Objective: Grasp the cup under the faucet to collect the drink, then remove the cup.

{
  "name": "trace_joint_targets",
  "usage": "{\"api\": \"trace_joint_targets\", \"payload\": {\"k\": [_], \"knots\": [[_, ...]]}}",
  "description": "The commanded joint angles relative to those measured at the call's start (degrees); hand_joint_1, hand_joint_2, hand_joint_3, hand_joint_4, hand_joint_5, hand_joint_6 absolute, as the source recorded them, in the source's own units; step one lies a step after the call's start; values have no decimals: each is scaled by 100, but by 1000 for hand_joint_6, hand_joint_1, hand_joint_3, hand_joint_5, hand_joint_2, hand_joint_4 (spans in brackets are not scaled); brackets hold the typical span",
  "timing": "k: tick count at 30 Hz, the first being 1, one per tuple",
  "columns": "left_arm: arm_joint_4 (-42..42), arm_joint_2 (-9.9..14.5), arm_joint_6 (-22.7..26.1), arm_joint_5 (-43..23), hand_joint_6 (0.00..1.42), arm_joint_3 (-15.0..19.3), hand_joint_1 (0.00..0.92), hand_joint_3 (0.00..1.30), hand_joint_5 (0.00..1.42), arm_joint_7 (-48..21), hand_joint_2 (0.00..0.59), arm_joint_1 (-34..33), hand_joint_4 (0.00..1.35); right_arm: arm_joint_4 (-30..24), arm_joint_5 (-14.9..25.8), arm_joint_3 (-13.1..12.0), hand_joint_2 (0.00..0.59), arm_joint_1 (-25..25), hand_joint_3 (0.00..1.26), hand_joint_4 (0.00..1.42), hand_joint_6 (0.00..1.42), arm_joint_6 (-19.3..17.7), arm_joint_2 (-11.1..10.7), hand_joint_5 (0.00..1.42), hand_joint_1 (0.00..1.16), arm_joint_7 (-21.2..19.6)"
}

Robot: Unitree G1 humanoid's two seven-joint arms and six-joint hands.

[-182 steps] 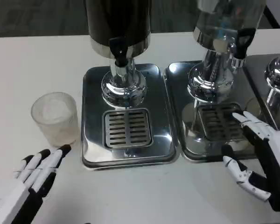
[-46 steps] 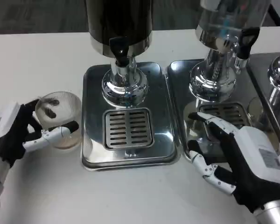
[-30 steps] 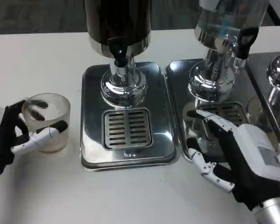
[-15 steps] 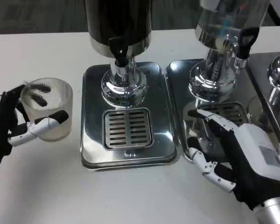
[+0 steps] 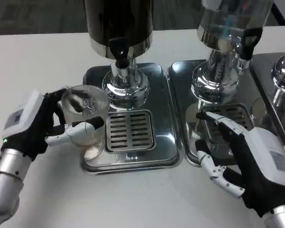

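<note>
Left hand: the left hand (image 5: pixel 35 127) sat at mid-left of the frame, wrapped around the cup (image 5: pixel 84 122), with a white finger crossing the cup's front and dark fingers showing through its far side.
Cup: the clear ribbed cup was held upright at the left edge of the left drip tray (image 5: pixel 162 114), its base over the tray's rim; whether it touched the tray could not be told. It stood left of the slotted grate (image 5: pixel 130 130) and below-left of the black faucet (image 5: pixel 119 51), not under the spout.
Left arm: the silver forearm (image 5: pixel 5 183) ran down to the lower-left corner.
Right hand: the right hand (image 5: pixel 247 159) lay at lower right with its fingers spread apart and nothing in them, the upper fingertips over the second tray's grate (image 5: pixel 228 117) and the lower fingers over the white table (image 5: pixel 47 57) just in front of that tray.
Dark dispenser: the dark dispenser (image 5: pixel 118 21) rose at top centre on a chrome pedestal (image 5: pixel 125 88) above the left drip tray.
Clear dispenser: the clear dispenser (image 5: pixel 232 19) stood at upper right on its own chrome base, its black tap (image 5: pixel 247 42) on the right side.
Far right: part of a third chrome base (image 5: pixel 282 78) showed at the right edge.
</note>
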Motion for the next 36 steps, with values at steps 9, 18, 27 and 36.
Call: {"api": "trace_joint_targets", "payload": {"k": [9, 18, 27, 36], "knots": [[139, -321, 314, 201, 1129, -296, 225, 465, 878, 9, 167, -460, 566, -369, -33, -44, 437, 272, 241, 197, 363, 198, 134, 220, 354, 64], [286, -482, 539, 260, 1110, -450, 204, 431, 837, -148, 157, -720, 514, -429, -40, -52, 437, 349, 241, 197, 363, 260, 185, 228, 354, 47], [334, -551, 671, 259, 1011, -605, 146, 364, 736, -493, 147, -876, 440, -415, -35, -43, 437, 366, 241, 197, 364, 275, 221, 234, 354, 42], [271, -503, 632, 241, 913, -687, 101, 350, 664, -660, 130, -842, 387, -381, -7, -36, 437, 315, 241, 197, 380, 259, 206, 235, 354, 82]]}}
